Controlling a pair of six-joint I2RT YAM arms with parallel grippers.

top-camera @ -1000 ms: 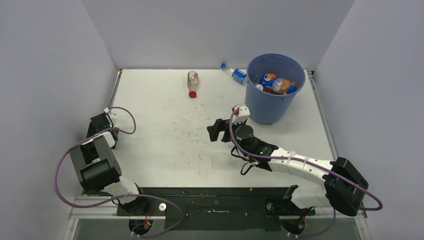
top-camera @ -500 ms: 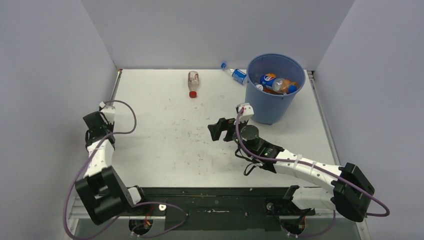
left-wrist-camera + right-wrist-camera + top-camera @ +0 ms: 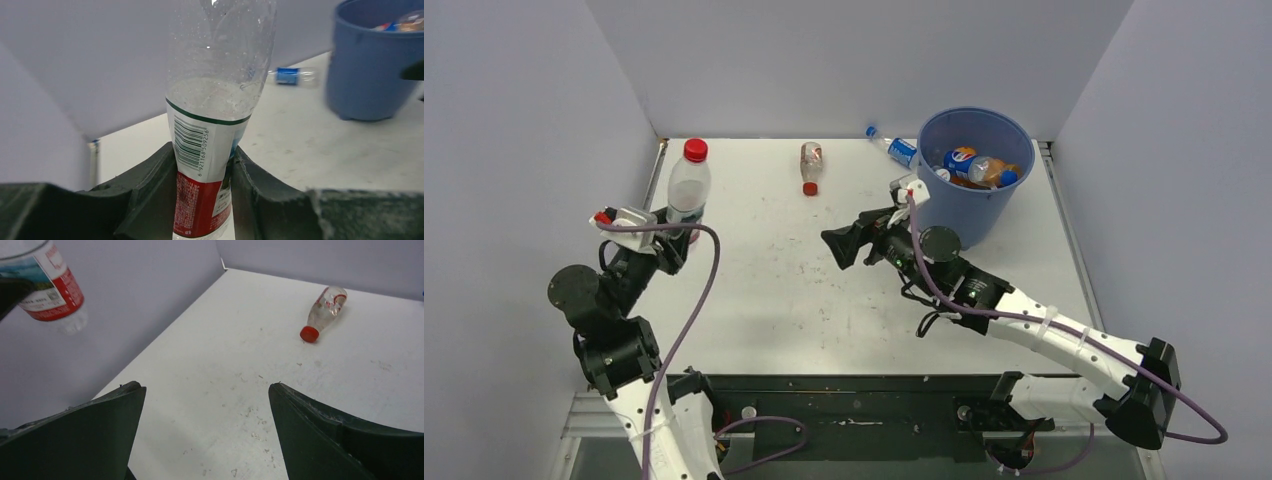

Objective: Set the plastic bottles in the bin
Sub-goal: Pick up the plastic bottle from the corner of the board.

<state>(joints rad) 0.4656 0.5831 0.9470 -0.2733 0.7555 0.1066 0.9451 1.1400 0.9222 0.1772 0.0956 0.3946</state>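
A clear plastic bottle (image 3: 687, 185) with a red cap and a red-and-white label stands upright in the air at the table's left edge. My left gripper (image 3: 674, 235) is shut on its lower body (image 3: 215, 100), with the fingers (image 3: 160, 175) pressed against the label on both sides. My right gripper (image 3: 842, 248) hangs open over the table's middle with nothing between its fingers (image 3: 207, 386). Farther back lies a second clear bottle (image 3: 810, 165) with a red cap. A blue-labelled bottle (image 3: 894, 148) lies just left of the blue bin (image 3: 959, 215), which holds several bottles (image 3: 979, 168).
Grey walls close in the table on the left, back and right. The held bottle is close to the left wall. The right arm stretches from the near right corner past the bin's front. Purple cables loop around both arms.
The left arm swung up from the table's left edge and its gripper closed on the red-capped bottle, now lifted upright. The right gripper moved left and farther back, staying open.
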